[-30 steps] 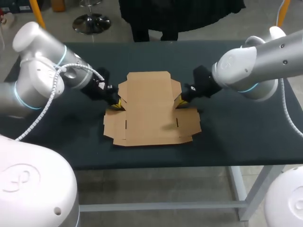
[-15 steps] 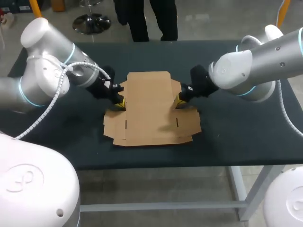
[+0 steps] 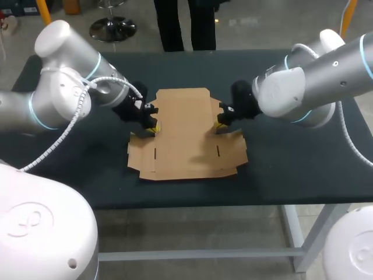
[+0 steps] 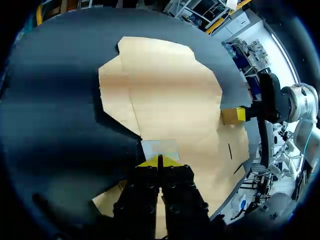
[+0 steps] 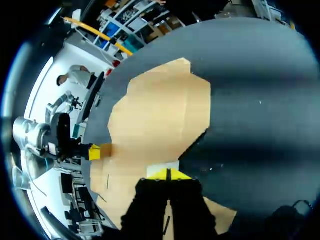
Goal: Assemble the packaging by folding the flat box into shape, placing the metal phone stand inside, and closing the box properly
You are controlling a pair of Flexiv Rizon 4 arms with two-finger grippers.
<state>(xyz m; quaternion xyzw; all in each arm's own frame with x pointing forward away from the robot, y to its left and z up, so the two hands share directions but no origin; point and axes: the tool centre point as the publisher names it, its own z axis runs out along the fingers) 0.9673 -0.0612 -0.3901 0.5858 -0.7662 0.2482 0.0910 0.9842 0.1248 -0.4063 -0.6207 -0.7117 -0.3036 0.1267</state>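
Two tools meet at a flat box (image 3: 185,137) on the dark surface (image 3: 291,157). The box lies unfolded between them, and its main panel stretches ahead of both wrists.

Your left tool (image 3: 150,126) has its yellow tips pressed together and grips nothing. The tips rest against the near edge of the left flap (image 4: 160,149), which lies just ahead of them. Your right tool (image 3: 220,122) is nearly shut too, probably pinching the thin edge of the right flap (image 5: 166,167) across the box. Both flaps look tipped up off the surface, though how far is hard to tell.

The step in hand appears to be raising the side walls, so the task is likely at an early stage.

- **Where to push:** Keep each pair of tips low, at the foot of the flap ahead of it. The card should then bend along its crease, not buckle higher up.
- **Balance:** Drive the two tools toward each other at a matched pace. The pushes then cancel, and the light sheet should neither slide nor spin under either tool.
- **If it lifts:** Should the panel beyond the tips rise as one piece, ease off and set the tips lower.
- **When to stop:** Stop once each flap stands upright beside its tool.
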